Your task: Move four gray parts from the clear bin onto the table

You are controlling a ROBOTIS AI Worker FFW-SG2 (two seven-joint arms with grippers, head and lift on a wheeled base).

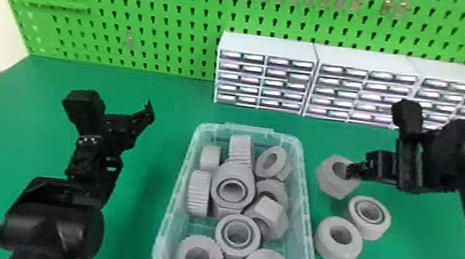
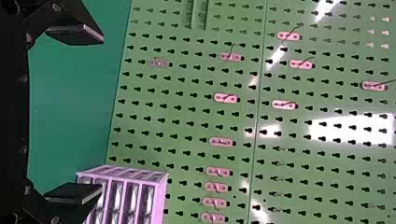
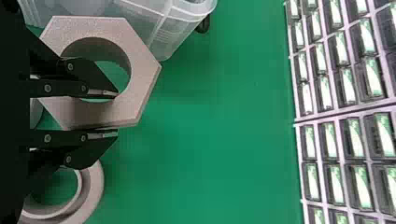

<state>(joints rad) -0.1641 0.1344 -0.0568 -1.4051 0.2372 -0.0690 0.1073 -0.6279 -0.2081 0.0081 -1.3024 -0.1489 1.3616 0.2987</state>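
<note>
1. Gray hex part [image 1: 332, 187]: just beside the right long rim of the clear bin [image 1: 308, 200], nearer its far-right corner than its near-right one, out over the tabletop [image 1: 134, 233]
2. From my right gripper [image 3: 116, 113] it lies right at the tips, toward my left in the head view; I'm clamped on its wall, one finger in the hole, one against an outer side
3. Right arm clearly nearer; left arm is across the bin
4. Its way: no real long axis, squat and six-sided; the one that counts runs through the hole, opening mostly upward with some tilt; can't tell whether its underside touches the tabletop
5. Coming move, my guess: level that hole axis, settle it, then let go; finger in the hole needs to back out along the axis or I drag the part
6. Nearer the tabletop's front edge: flanged ring [image 1: 374, 233] and plain ring [image 1: 338, 254], both out of the bin; knock risk if I swing that way
7. With this one down I'd count three, so one more to fetch
8. Left gripper [image 2: 102, 112]: empty, fingers spread, left of the bin
</note>
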